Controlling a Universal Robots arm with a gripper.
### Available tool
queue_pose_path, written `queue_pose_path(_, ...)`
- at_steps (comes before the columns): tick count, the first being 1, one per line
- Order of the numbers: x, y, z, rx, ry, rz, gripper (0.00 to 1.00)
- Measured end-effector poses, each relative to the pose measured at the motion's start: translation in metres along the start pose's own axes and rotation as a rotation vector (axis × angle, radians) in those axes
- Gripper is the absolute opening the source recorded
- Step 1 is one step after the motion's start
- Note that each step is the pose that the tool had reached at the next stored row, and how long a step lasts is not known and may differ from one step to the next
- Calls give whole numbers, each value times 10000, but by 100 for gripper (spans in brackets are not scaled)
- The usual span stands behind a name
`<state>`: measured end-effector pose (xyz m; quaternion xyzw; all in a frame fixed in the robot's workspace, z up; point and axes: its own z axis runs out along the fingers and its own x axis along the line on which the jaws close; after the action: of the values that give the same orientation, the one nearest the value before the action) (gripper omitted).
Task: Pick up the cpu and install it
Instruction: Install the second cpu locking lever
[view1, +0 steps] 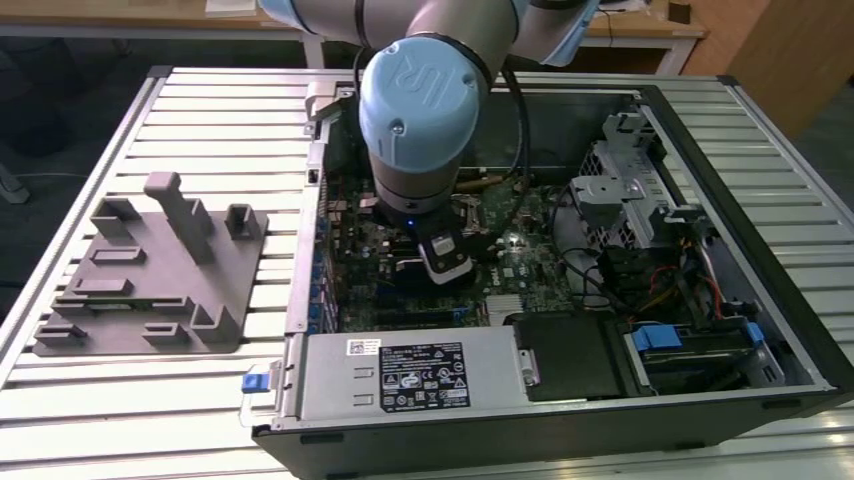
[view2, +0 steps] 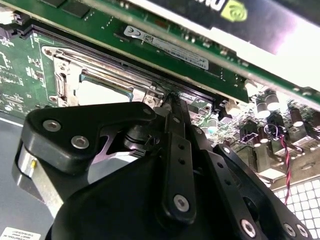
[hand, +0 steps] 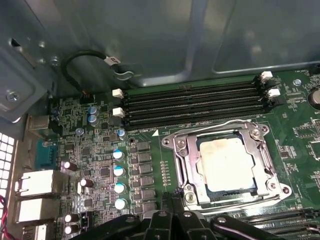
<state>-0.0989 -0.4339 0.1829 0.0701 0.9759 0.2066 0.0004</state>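
The cpu (hand: 227, 165), a pale silvery square with a stained top, lies flat inside the metal socket frame (hand: 182, 165) on the green motherboard (hand: 100, 150). In the second wrist view the cpu (view2: 102, 92) shows as a bright square within the socket frame (view2: 62, 70). My gripper (hand: 175, 195) hovers just beside the socket's corner, its black fingers (view2: 172, 115) pressed together with nothing between them. In the exterior view the gripper (view1: 447, 262) hangs low over the board inside the open computer case (view1: 747, 250).
Several memory slots (hand: 195, 102) run alongside the socket. A graphics card (view2: 210, 30) stands close to the gripper. A power supply (view1: 414, 375), a drive cage (view1: 627, 190) and cables (view1: 667, 290) fill the case. A grey fixture (view1: 147, 270) sits on the slatted table (view1: 160, 420).
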Motion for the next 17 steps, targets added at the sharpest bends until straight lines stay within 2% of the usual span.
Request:
queue_pose_path(6, 3, 25, -15, 31, -7, 1, 11)
queue_pose_path(17, 8, 52, -19, 191, -38, 2, 11)
